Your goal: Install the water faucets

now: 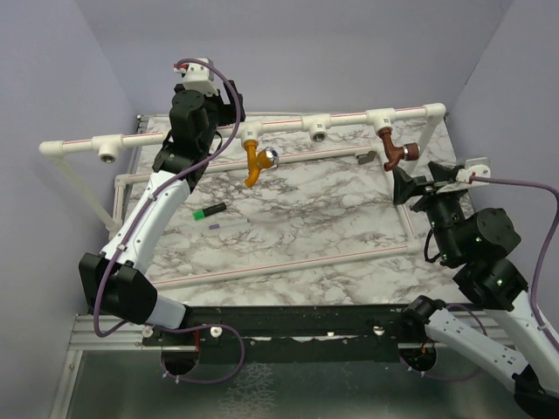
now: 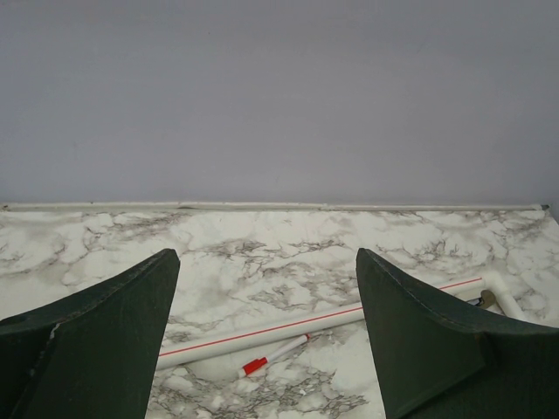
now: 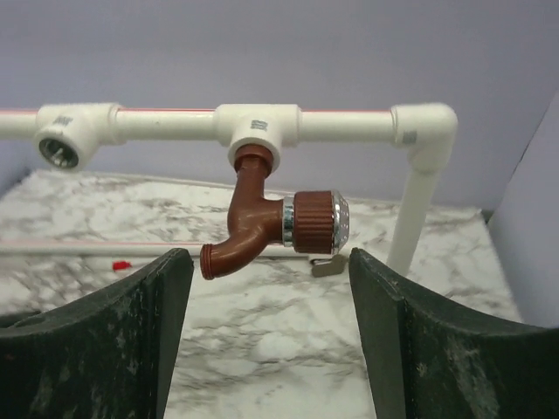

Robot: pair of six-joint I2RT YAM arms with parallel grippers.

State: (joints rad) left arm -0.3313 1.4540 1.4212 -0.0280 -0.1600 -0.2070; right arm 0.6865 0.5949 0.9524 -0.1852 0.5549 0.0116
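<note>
- the brown faucet and, leftward, the orange faucet are being carried spout-down by the far pipe.
- the right tool and left tool are being held open, empty, likely for clearance.

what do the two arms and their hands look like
Both the left arm and right arm have white links between chunky black joint housings, with a purple cable looping along each. A white camera mount sits at each wrist. The left hand and right hand have broad, dark, wedge-shaped fingers, lightly scuffed.
</note>
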